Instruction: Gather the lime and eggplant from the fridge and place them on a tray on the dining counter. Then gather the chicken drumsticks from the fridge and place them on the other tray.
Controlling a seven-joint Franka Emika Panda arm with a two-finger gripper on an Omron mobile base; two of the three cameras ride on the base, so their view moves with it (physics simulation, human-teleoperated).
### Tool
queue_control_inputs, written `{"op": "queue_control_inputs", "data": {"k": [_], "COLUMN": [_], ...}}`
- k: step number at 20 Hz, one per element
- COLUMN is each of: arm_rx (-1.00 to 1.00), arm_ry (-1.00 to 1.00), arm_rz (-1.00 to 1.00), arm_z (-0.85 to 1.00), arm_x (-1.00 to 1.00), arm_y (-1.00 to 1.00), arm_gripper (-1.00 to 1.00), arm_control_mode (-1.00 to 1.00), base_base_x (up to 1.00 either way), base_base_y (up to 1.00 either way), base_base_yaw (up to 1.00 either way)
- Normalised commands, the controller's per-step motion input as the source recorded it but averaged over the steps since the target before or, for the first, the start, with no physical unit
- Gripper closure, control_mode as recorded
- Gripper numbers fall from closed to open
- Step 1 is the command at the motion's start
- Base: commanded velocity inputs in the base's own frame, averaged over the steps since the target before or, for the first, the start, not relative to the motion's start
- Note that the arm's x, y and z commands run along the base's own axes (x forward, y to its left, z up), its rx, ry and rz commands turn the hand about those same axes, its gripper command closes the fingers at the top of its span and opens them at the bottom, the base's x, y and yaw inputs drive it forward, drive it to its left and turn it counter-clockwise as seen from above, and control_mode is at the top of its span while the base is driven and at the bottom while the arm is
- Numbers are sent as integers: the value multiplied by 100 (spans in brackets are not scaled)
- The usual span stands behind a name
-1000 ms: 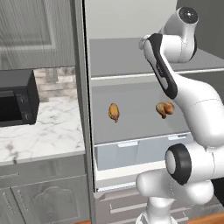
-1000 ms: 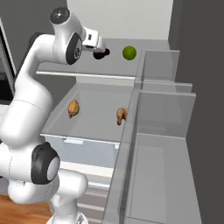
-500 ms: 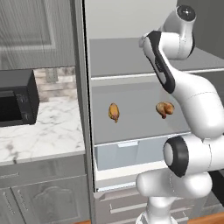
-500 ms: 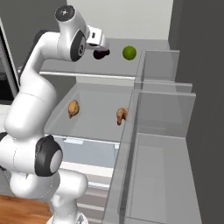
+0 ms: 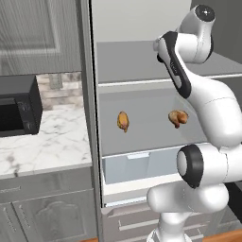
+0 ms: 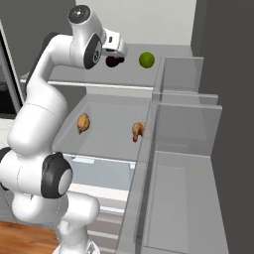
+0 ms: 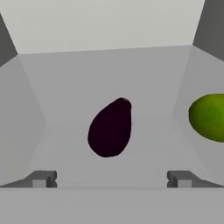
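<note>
The arm reaches up into the fridge's top shelf, pincer wide apart facing one eggplant beside one lime, two chicken drumsticks on the shelf below

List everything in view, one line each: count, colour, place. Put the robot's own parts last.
eggplant: one, dark purple, upper fridge shelf, straight ahead of the hand.
lime: one, green, same upper shelf, beside the eggplant and apart from it.
chicken drumsticks: two, golden brown, lying apart on the shelf below.
fridge drawers: two, pale grey, under the drumstick shelf.
fridge door shelves: clear, on the open door in the right base view.
microwave: one, black, on the counter left of the fridge.
counter: one, white marble, over grey cabinets.
arm: one, white with dark joints, reaching to the upper shelf.
gripper: one, open, short of the eggplant, holding nothing.
</note>
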Motion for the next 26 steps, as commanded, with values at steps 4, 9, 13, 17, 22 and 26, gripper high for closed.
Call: {"op": "queue_control_inputs", "data": {"k": [4,9,13,17,22,26], "arm_rx": [0,0,0,0,0,0], "arm_ry": [0,0,0,0,0,0], "arm_rz": [0,0,0,0,0,0], "arm_z": [0,0,0,0,0,-7], "arm_x": [10,13,21,15,17,8], "arm_y": [9,3,0,0,0,0], "arm_gripper": [-100,-100,-100,-100,-100,-100], "arm_control_mode": [-100,-100,-100,-100,-100,-100], "base_base_x": [0,0,0,0,0,0], "base_base_y": [0,0,0,0,0,0], "base_base_yaw": [0,0,0,0,0,0]}}
